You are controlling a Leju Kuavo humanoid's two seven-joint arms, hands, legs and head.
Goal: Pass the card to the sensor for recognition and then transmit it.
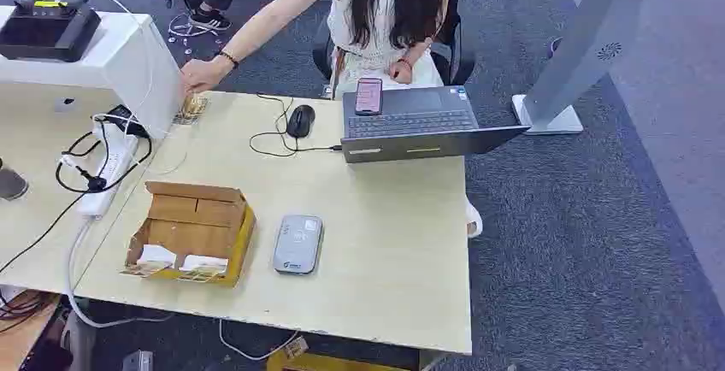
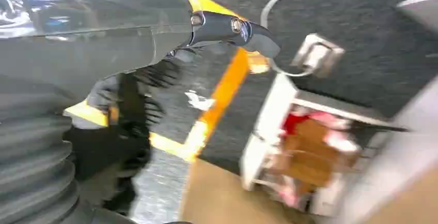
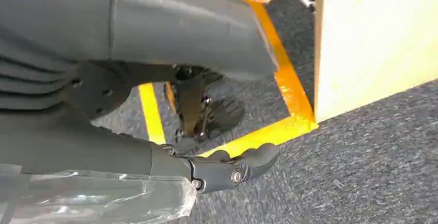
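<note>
A grey card sensor (image 1: 297, 244) lies flat near the table's front edge. Left of it stands an open cardboard box (image 1: 192, 217) with white cards (image 1: 158, 256) lying at its near end. My left hand (image 2: 103, 33) hangs low beside the table, over carpet and yellow floor tape, its fingers (image 2: 232, 28) stretched out and holding nothing. My right hand (image 3: 103, 87) also hangs near the floor beside the table's pale side panel (image 3: 372, 38), its fingers (image 3: 227, 170) apart from the thumb and empty. The left wrist view is blurred.
A person sits across the table behind a laptop (image 1: 419, 123) with a phone (image 1: 368, 95) on it, one hand (image 1: 201, 73) reaching to a small stack (image 1: 191, 108) at the far left. A mouse (image 1: 300, 120), power strip (image 1: 109, 170) and cables lie nearby.
</note>
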